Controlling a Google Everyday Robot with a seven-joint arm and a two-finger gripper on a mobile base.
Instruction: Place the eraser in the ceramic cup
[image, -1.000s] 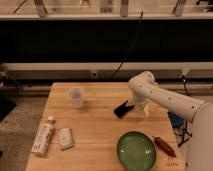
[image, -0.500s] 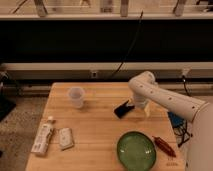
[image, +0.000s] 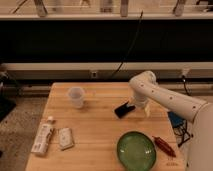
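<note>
The ceramic cup (image: 76, 96) is white and stands upright on the left-centre of the wooden table (image: 100, 130). The eraser (image: 123, 110) is a small black block, tilted, at the table's middle right, well to the right of the cup. My gripper (image: 134, 106) hangs from the white arm (image: 160, 96), which reaches in from the right. The gripper is right at the eraser's right end. I cannot tell whether the eraser rests on the table or is lifted.
A green plate (image: 136, 150) lies near the front edge. A red chili-like item (image: 164, 145) is to its right. A white packet (image: 65, 138) and a long white bottle (image: 42, 139) lie at the front left. A dark wall and cables run behind the table.
</note>
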